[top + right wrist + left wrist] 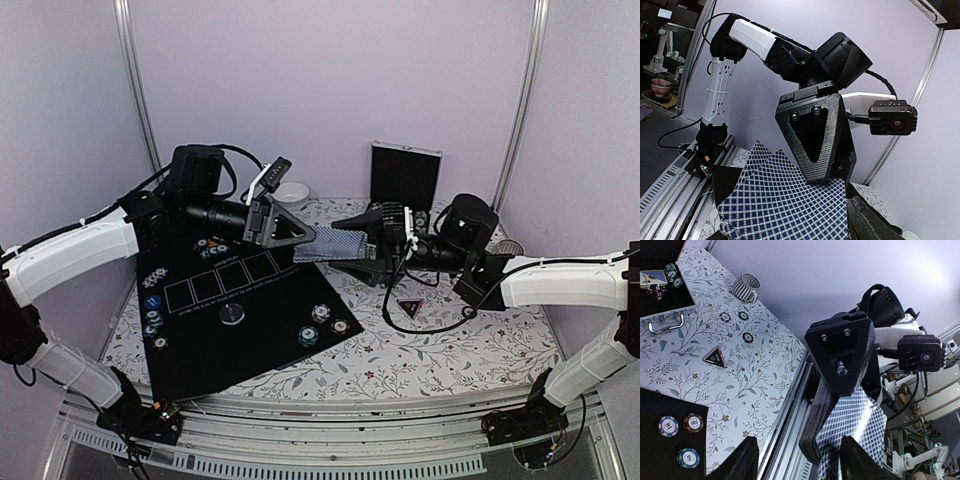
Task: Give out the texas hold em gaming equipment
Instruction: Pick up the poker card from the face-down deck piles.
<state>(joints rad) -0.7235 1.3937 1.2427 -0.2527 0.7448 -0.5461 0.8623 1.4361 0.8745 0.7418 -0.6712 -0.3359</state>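
Just above centre of the overhead view, a loose fan of playing cards (pixel 335 246) hangs in the air between the two arms, blue-grey backs up, clear of the table. The right gripper (pixel 378 240) reaches in from the right with its jaws partly apart, one finger above the fan and one below, and it appears to be clamping that end. The left gripper (pixel 300 238) meets the fan from the left with its jaws at a similar spread. Its upper finger lies across the top card, but whether its pads actually press on the cards cannot be told. Below the cards, the black mat (pixel 250 340) fills the lower left with its row of outlined boxes, the grey button (pixel 232 314) and clusters of poker chips (pixel 320 325). The triangular marker (pixel 409 306) sits to the right on the floral cloth (pixel 450 350). The black case (pixel 405 175) and the white bowl (pixel 291 193) stand along the back. The main risk lies in the fan itself. The cards are already splayed, so a pull from the left could drag several away instead of one. If either clamp slackens, the whole fan could spill over the chips. The fingertips are also very close together and could knock into each other.
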